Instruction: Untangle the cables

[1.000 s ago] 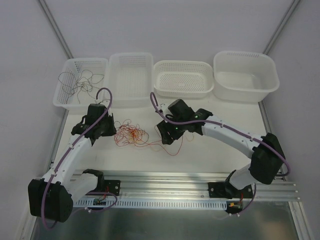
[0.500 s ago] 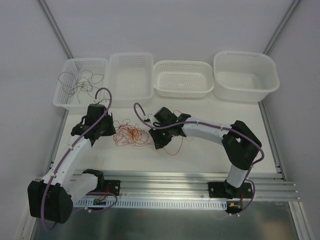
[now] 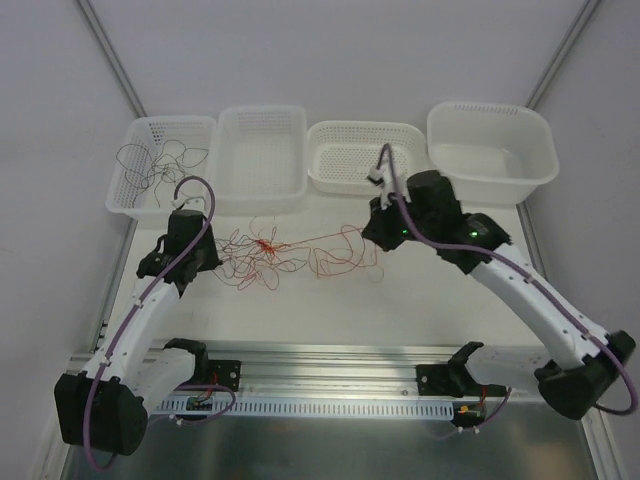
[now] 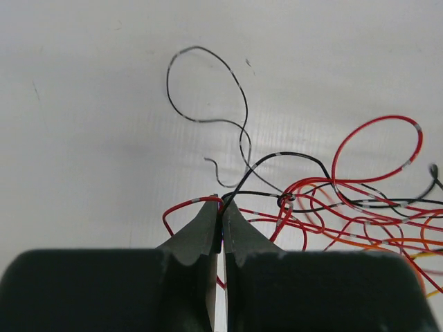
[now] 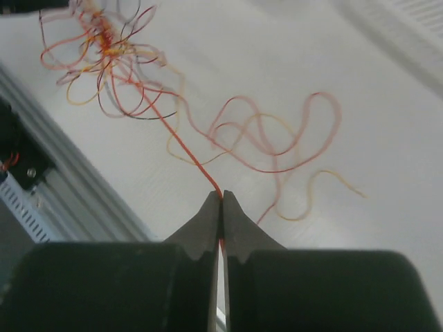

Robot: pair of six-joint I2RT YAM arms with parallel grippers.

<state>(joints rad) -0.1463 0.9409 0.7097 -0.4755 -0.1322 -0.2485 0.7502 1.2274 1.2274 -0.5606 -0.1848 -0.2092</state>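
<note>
The knot of cables (image 3: 262, 246) lies on the tabletop (image 3: 330, 305) between the arms, just right of the left pincer (image 4: 221, 206) and well left of the right pincer (image 5: 221, 196), with one red strand (image 5: 187, 153) stretched nearly straight from the knot to the right pincer. Both pincers are pressed closed: the left nips wires at the knot's edge and the right nips that strand, so further pulling should follow this left-right line.

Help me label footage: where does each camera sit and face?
Top external: above, behind, looking down on the table; left arm, right arm show.
Left wrist: on the left arm, facing the table; left gripper shut on cables.
Right wrist: on the right arm, facing along a red cable; right gripper shut on it.
Shared: all show the tangle.
</note>
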